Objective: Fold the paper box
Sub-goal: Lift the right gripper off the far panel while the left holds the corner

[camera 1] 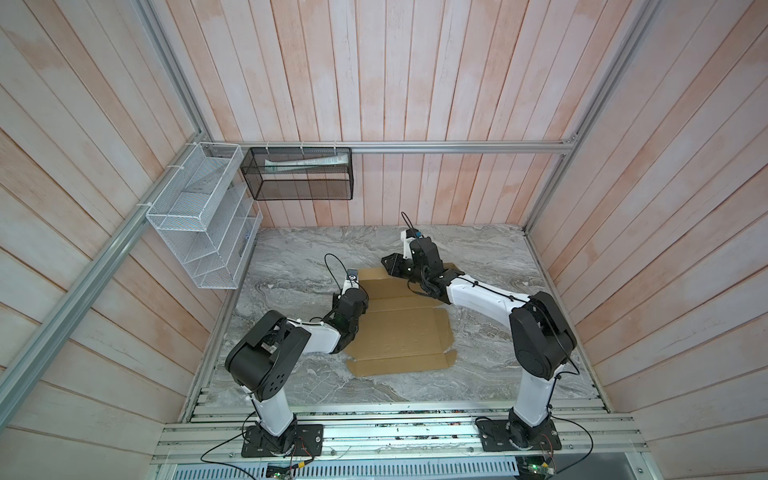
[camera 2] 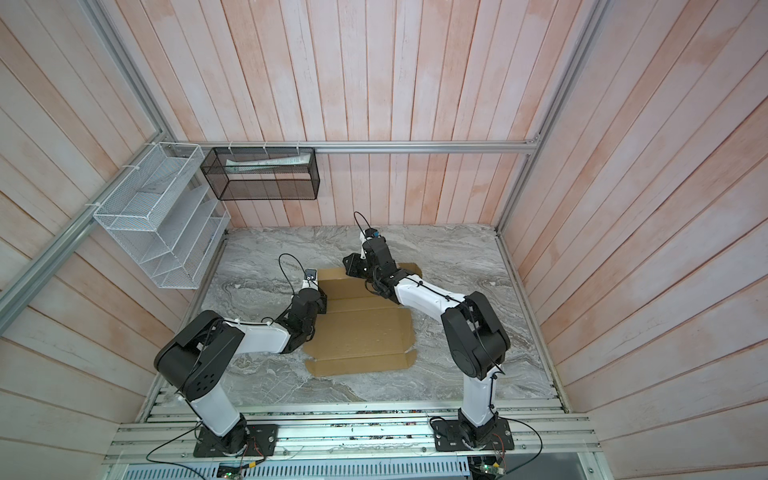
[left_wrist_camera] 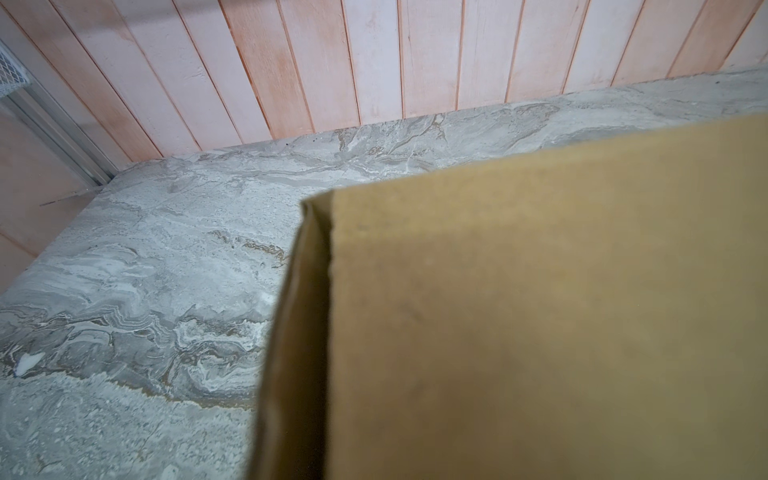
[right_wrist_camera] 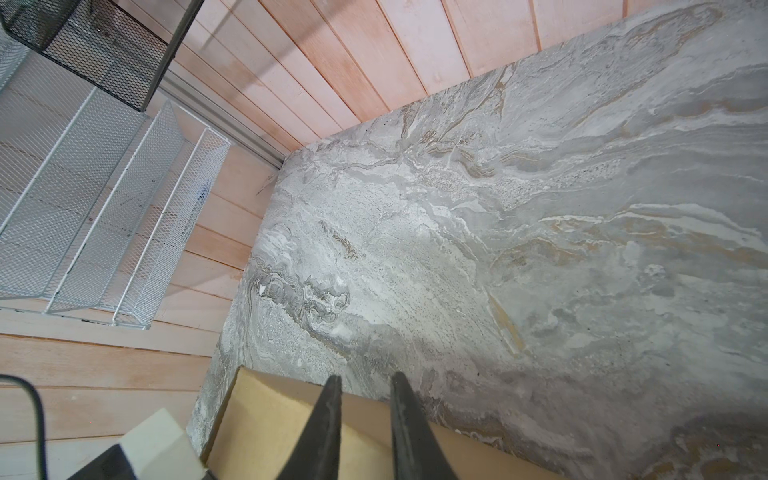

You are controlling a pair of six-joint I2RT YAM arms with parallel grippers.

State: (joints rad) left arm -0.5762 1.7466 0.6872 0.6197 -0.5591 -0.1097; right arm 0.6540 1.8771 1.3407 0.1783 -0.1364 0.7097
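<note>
Early going, by the look of it: raising the first walls of the paper box (camera 1: 399, 328), spread nearly flat with worktop (camera 1: 498, 253) showing all round it. At the box's left edge, the left hand (camera 1: 359, 307), grip hidden, impossible to tell; a side flap tilted up there. Over the box's far edge, the right hand (right_wrist_camera: 366, 376), narrowly spread, pinching nothing. Next, probably: creasing that flap upright while pinning the sheet.
</note>
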